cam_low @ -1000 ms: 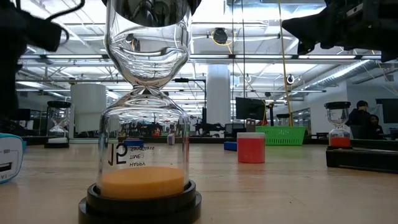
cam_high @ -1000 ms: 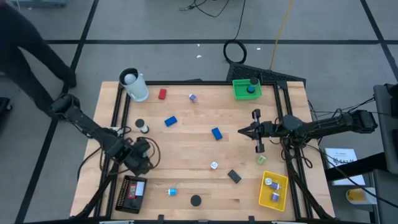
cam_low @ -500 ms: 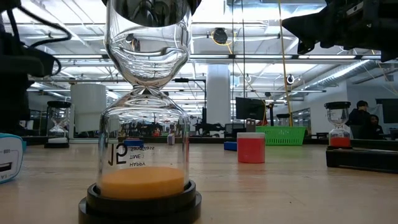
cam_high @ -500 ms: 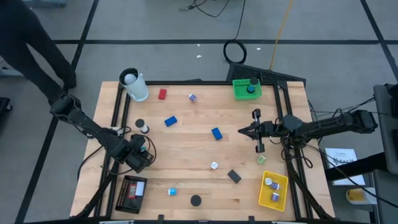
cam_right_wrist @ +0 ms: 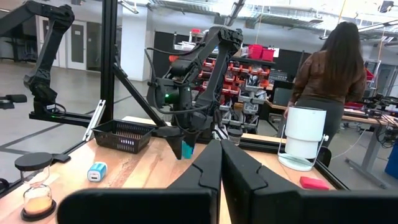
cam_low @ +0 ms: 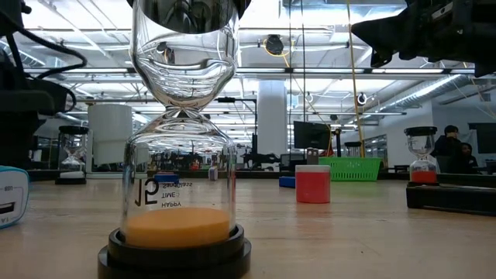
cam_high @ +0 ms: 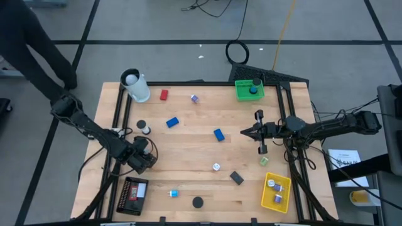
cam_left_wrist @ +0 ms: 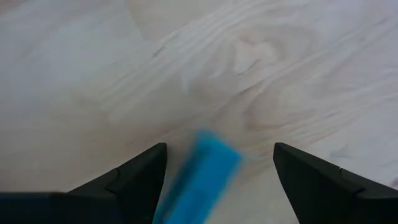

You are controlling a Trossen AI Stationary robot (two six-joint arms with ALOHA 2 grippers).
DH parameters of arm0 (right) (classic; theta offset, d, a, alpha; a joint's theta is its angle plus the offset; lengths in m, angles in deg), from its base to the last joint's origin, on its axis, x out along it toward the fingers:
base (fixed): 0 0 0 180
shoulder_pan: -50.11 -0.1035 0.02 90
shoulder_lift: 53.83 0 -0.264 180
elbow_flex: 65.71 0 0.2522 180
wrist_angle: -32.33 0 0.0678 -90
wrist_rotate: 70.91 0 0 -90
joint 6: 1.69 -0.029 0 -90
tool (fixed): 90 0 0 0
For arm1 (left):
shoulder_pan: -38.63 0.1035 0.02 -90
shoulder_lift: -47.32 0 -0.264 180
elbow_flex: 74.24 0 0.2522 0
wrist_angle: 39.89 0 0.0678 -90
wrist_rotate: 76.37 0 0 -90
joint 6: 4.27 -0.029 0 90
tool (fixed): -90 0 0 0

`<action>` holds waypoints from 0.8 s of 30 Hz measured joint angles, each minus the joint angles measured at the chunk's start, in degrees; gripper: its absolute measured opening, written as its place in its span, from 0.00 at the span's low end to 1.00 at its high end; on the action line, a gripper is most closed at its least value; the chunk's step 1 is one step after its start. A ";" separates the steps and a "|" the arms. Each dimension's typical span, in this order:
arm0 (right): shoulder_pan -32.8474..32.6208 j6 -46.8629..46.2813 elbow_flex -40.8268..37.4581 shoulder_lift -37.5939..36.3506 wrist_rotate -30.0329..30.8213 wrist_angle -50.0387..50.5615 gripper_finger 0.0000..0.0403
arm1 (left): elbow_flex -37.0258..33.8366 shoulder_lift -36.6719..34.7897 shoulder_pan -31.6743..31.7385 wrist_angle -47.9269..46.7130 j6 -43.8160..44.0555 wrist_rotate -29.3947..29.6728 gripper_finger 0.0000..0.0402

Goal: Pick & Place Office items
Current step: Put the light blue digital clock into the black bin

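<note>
My left gripper [cam_left_wrist: 219, 180] points down, open, low over the near-left part of the table [cam_high: 188, 150]. A blurred blue block [cam_left_wrist: 202, 180] lies slantwise between its fingers; from the right wrist view the block [cam_right_wrist: 187, 149] shows below its fingertips. My right gripper [cam_right_wrist: 219, 168] is shut and empty, held above the table's right part [cam_high: 245, 132]. Other office items lie loose on the table: a red block [cam_high: 164, 95], two blue blocks [cam_high: 172, 122] [cam_high: 218, 134], a black block [cam_high: 236, 177] and a purple clip [cam_high: 195, 98]. My left gripper comes at the blue block from above, one finger on each side. A clear gap shows between the block and one finger [cam_left_wrist: 311, 180]. The block's lower end [cam_left_wrist: 171, 211] runs close to the other finger, and I cannot tell whether they touch.
A black mesh tray [cam_high: 133, 194] sits just nearer than the left gripper. A yellow tray [cam_high: 276, 191] is at the near right, a green tray [cam_high: 249, 90] at the far right, a white cup [cam_high: 135, 86] at the far left. An hourglass [cam_low: 180, 155] stands by the near edge.
My left gripper has sunk toward the table; in the low view its dark bulk at the left drops steadily. My right arm and the loose items have kept still.
</note>
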 joint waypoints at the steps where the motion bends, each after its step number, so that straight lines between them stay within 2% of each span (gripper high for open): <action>1: 0.00 0.00 0.00 0.00 0.02 0.00 0.00 | 0.00 0.00 0.00 -0.13 -0.59 -0.10 0.73; 6: 0.01 -0.02 0.00 -0.01 0.02 -0.01 0.00 | -0.05 0.00 0.00 -0.33 -3.78 -2.30 0.58; 17: 0.01 -0.01 0.00 0.00 0.02 0.00 0.00 | 1.52 -0.02 -0.02 -1.13 -17.58 -5.48 0.12; 24: 0.00 -0.02 0.00 0.00 0.01 0.00 0.00 | 9.45 -0.02 -0.08 -2.66 -24.96 -5.28 0.12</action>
